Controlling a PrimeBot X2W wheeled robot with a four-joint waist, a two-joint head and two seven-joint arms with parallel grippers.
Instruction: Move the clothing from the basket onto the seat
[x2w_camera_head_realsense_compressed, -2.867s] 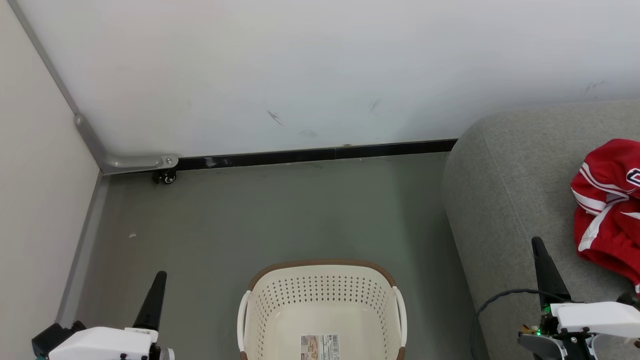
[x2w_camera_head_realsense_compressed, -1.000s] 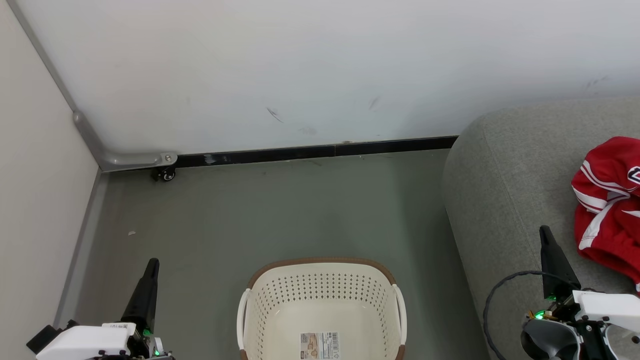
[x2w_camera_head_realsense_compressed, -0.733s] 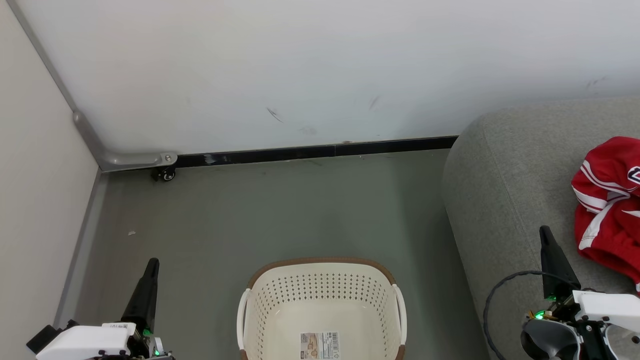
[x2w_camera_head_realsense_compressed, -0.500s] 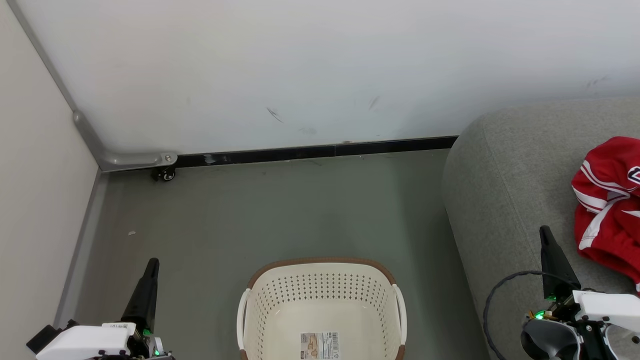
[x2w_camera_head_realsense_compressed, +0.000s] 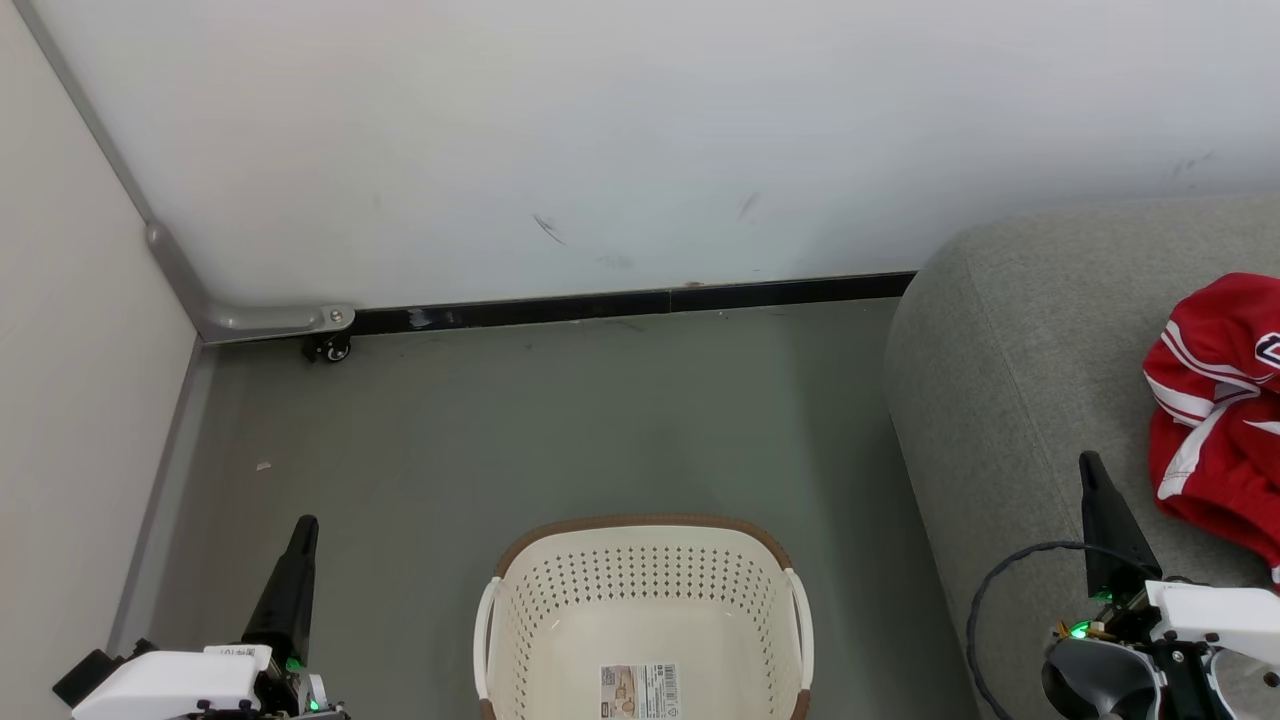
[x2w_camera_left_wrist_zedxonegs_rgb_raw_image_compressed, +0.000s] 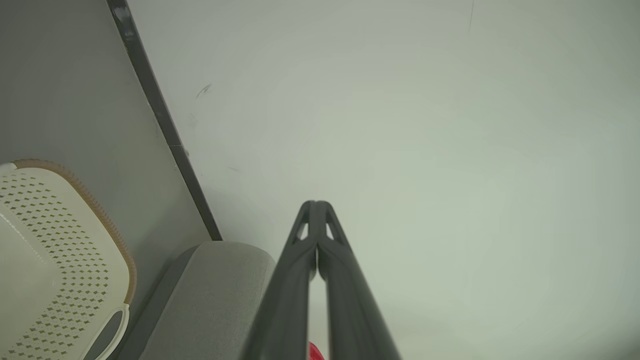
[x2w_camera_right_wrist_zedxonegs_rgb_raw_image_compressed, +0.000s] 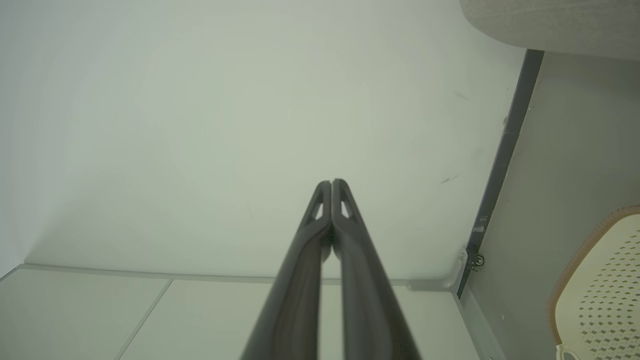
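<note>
1. Since the earliest frame both arms have shifted slightly. The left gripper (x2w_camera_head_realsense_compressed: 305, 524) now shows a little higher and further left in the lower left of the head view. The right gripper (x2w_camera_head_realsense_compressed: 1089, 462) shows a little higher and further right in the lower right. Part of this is a small shift of the camera. Over the last second I note no change.
2. Left gripper: its fingers are pressed together at the tips, with nothing between them. The left wrist view confirms this.
3. Right gripper: its fingers are likewise pressed together, with nothing held. It shows against the seat (x2w_camera_head_realsense_compressed: 1020, 400), apart from the garments. I cannot tell whether it touches the fabric.
4. The clothing (x2w_camera_head_realsense_compressed: 1215, 420), red with white stripes, lies bunched on the seat at the right edge of the head view, partly cut off by the frame.
5. The basket (x2w_camera_head_realsense_compressed: 640, 523) stands upright on the grey floor (x2w_camera_head_realsense_compressed: 500, 440) at bottom centre. Its bare bottom shows a label sticker (x2w_camera_head_realsense_compressed: 640, 692).
6. The seat sits just right of the basket. Its rounded corner reaches the black baseboard (x2w_camera_head_realsense_compressed: 620, 305) under the white wall (x2w_camera_head_realsense_compressed: 640, 130).
7. A small caster (x2w_camera_head_realsense_compressed: 330, 350) sits at the wall's foot, upper left of the floor.
</note>
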